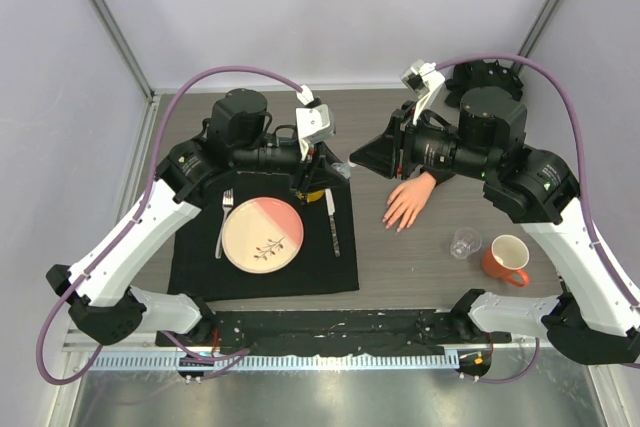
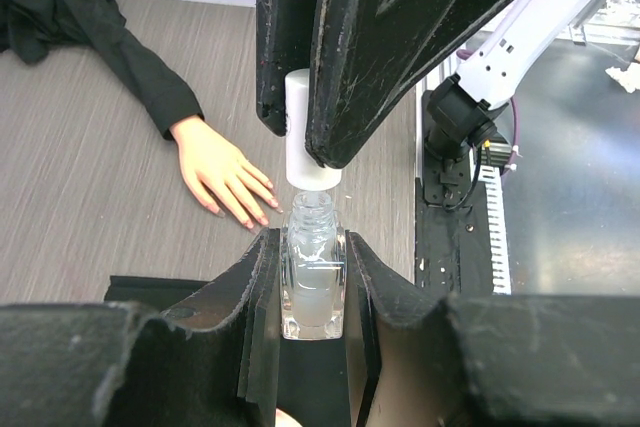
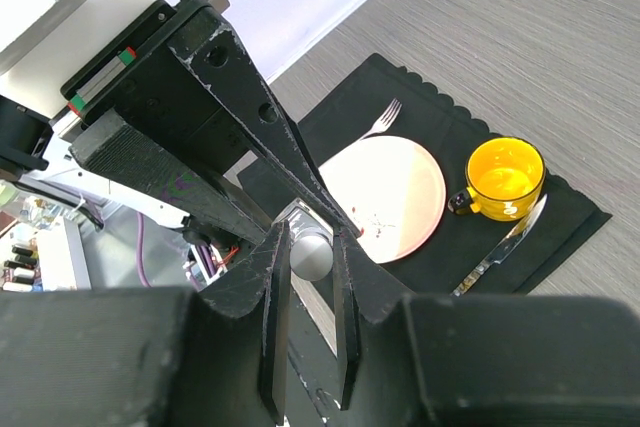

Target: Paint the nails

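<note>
The pale mannequin hand (image 1: 408, 202) lies palm down on the table, its black sleeve running back under the right arm. Its nails (image 2: 247, 219) show as tiny pinkish tips in the left wrist view. My left gripper (image 2: 313, 239) is shut on a small clear bottle (image 2: 313, 282) of pale liquid, held upright above the mat. My right gripper (image 3: 310, 239) is shut on the bottle's white cap (image 2: 308, 132), which sits just over the bare threaded neck. In the top view the two grippers meet, left gripper (image 1: 322, 175) and right gripper (image 1: 358, 159), left of the hand.
A black placemat (image 1: 190, 257) carries a pink-and-cream plate (image 1: 262, 234), a fork (image 1: 225, 217), a knife (image 1: 332, 222) and a yellow cup (image 3: 505, 177). A clear glass (image 1: 464, 243) and an orange mug (image 1: 507, 260) stand at front right.
</note>
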Robot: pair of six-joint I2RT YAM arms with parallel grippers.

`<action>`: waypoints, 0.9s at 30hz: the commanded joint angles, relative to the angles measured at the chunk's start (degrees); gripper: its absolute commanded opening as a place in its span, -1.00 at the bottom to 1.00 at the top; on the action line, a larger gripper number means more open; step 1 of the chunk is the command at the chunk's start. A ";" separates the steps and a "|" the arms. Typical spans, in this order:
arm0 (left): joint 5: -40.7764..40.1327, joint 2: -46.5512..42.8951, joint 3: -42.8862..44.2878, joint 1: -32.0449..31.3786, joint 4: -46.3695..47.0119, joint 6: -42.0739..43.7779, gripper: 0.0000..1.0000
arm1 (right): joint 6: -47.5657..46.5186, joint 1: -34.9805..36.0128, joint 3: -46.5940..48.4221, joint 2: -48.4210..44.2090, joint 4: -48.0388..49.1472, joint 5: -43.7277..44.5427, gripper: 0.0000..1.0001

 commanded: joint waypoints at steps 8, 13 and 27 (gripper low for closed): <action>-0.12 -0.78 0.03 -0.23 0.71 0.58 -1.00 | -0.63 0.21 2.07 -1.50 0.85 0.54 -0.99; -0.03 -0.78 0.11 -0.23 0.97 0.49 -1.00 | -0.28 0.21 1.46 -1.24 1.73 -0.43 -0.99; -0.29 -0.34 -0.06 -0.23 -0.08 0.84 -1.00 | 0.34 0.21 1.81 -1.07 2.79 -0.87 -0.99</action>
